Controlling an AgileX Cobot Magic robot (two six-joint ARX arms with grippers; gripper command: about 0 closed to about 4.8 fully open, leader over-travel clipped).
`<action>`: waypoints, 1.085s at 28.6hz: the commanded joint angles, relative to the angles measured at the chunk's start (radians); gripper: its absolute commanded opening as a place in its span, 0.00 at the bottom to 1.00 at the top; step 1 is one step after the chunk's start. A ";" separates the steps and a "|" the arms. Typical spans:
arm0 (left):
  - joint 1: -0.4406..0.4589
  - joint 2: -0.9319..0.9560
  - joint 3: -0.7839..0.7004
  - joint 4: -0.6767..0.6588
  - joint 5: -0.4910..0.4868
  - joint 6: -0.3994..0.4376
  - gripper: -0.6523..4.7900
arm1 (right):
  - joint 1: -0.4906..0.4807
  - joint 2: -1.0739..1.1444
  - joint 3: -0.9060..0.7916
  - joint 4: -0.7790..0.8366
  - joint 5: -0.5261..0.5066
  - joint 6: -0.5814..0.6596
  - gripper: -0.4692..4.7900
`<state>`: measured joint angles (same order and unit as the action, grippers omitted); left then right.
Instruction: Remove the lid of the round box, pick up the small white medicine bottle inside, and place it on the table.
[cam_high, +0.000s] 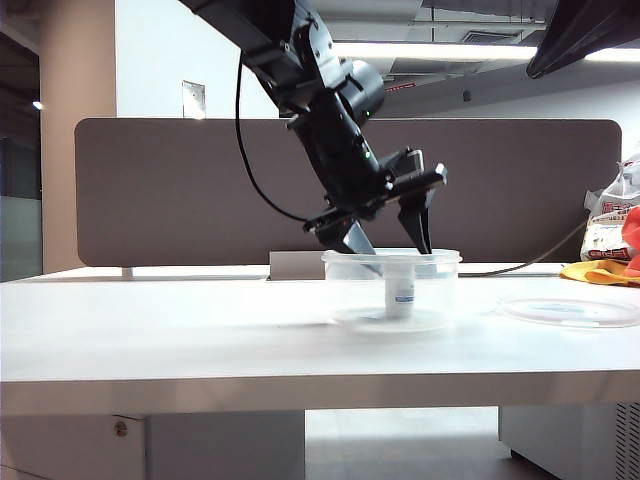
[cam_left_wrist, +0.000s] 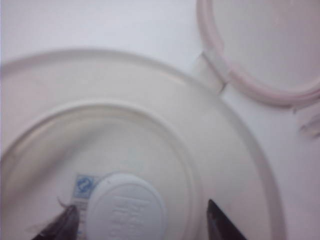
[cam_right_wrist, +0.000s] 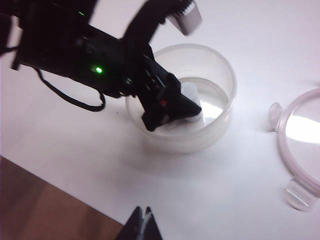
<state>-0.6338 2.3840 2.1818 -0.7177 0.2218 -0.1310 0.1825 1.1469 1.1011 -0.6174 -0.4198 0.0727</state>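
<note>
Exterior view: the black left arm slants down from above, and the left gripper (cam_high: 392, 243) hangs with jaws spread wide over the clear round box (cam_high: 391, 288). The small white medicine bottle (cam_high: 400, 296) stands upright inside. The frosted lid (cam_high: 570, 311) lies flat on the white table (cam_high: 150, 330), well apart.

Left wrist view: dark fingertips (cam_left_wrist: 222, 225) flank the bottle's ribbed cap.

Right wrist view: the right gripper (cam_right_wrist: 141, 221) is pinched closed, empty, above the table.

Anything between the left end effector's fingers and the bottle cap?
No. In the left wrist view the open left end effector straddles the small white medicine bottle; only round box floor shows between.
</note>
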 joint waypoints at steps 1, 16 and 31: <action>-0.010 0.006 0.004 -0.004 -0.027 0.000 0.72 | 0.000 -0.003 0.005 0.016 -0.005 -0.007 0.08; -0.010 0.011 0.004 0.010 -0.072 0.006 0.46 | 0.000 -0.003 0.005 0.016 -0.004 -0.018 0.08; -0.011 0.011 0.004 0.045 -0.068 0.026 0.64 | 0.000 -0.003 0.005 0.013 -0.005 -0.018 0.08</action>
<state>-0.6415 2.3993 2.1822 -0.6926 0.1528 -0.1089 0.1825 1.1473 1.1011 -0.6163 -0.4198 0.0586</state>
